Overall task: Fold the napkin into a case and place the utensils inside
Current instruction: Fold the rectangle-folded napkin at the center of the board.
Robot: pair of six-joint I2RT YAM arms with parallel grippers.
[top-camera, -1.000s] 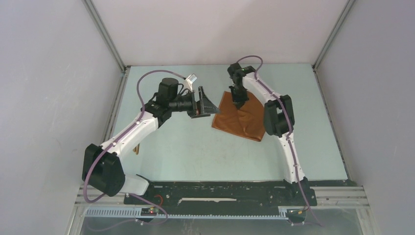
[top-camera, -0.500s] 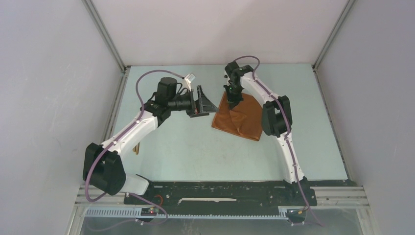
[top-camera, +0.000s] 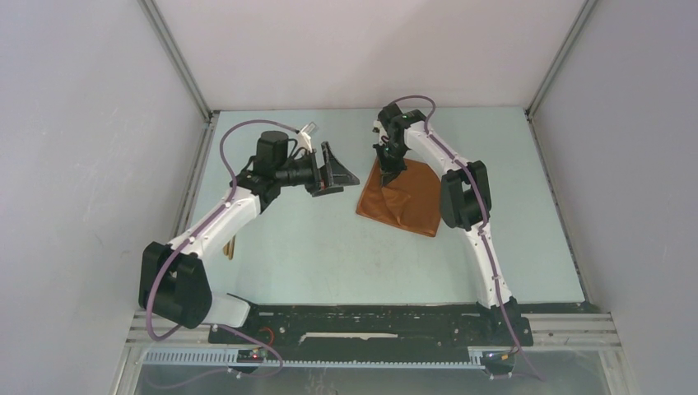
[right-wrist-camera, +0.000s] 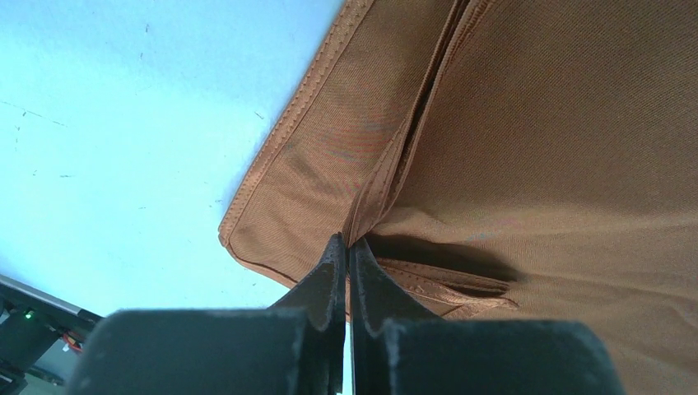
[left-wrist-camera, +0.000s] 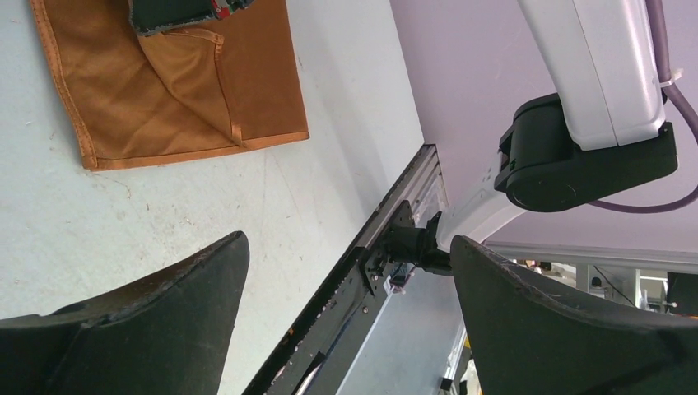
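A rust-orange napkin (top-camera: 405, 200) of soft plain cloth lies on the pale blue-green worktop (top-camera: 329, 255), right of the middle and towards the far side. It rests mostly flat, slightly skewed to the worktop's edges, and is partly doubled over on itself. A hemmed flap crosses its upper layer at a slant, as the left wrist view shows (left-wrist-camera: 177, 90).

The right hand (top-camera: 387, 174) points down at the napkin's far left corner. Its two dark fingers are pressed fully together. In the right wrist view the tips (right-wrist-camera: 346, 247) pinch a raised, stitched fold of the cloth (right-wrist-camera: 535, 156), so that a ridge of fabric runs up into them and throws a shadow on the layer beneath.

The left hand (top-camera: 333, 169) hangs above bare worktop just left of the napkin, apart from it, turned sideways towards the cloth. Its fingers are spread as wide as they go, with nothing between them (left-wrist-camera: 347, 243).

Slim light-brown wooden utensils (top-camera: 232, 245) lie well apart from the napkin near the worktop's left edge. The white left arm (top-camera: 218, 222) hides most of them, so I cannot tell how many there are
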